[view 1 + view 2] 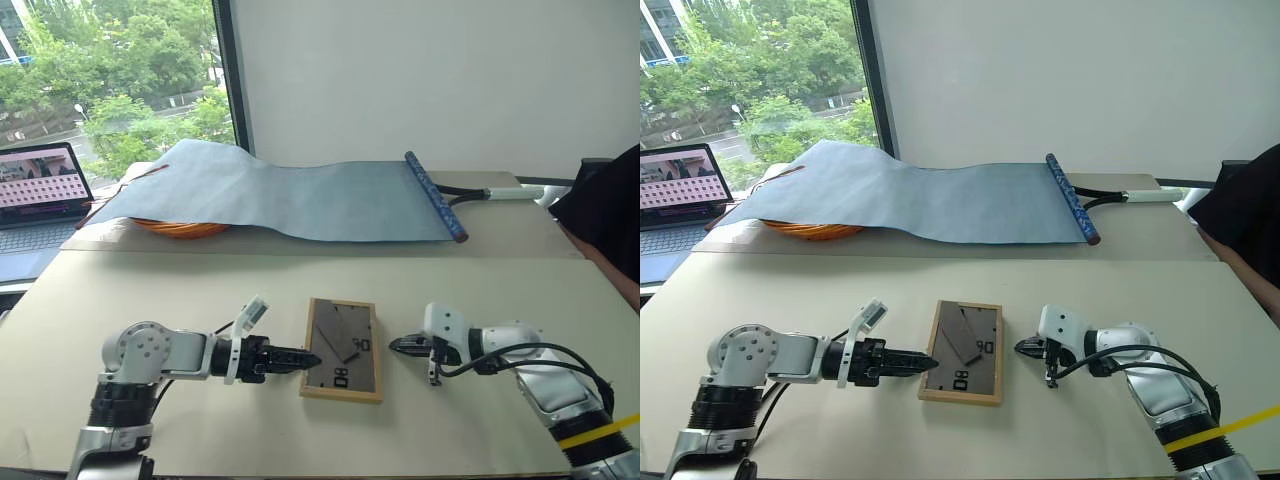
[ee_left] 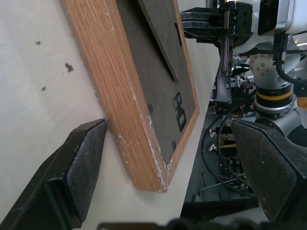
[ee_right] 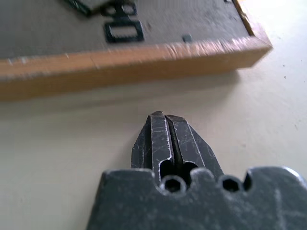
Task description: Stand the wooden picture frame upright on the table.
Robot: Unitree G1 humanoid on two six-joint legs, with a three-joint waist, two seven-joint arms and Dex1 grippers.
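The wooden picture frame point(image 1: 342, 350) lies flat on the table point(image 1: 180, 290), face down, its dark grey back panel with the easel leg and black digits facing up. The left gripper point(image 1: 300, 358) sits at the frame's left edge with its jaws spread wide, holding nothing. The right gripper point(image 1: 398, 345) hovers just beside the frame's right edge, fingers pressed together and empty. Behind, a long blue-grey fabric sheet point(image 1: 290, 195) drapes over something orange point(image 1: 180, 228), and a laptop point(image 1: 40, 195) stands at the far left.
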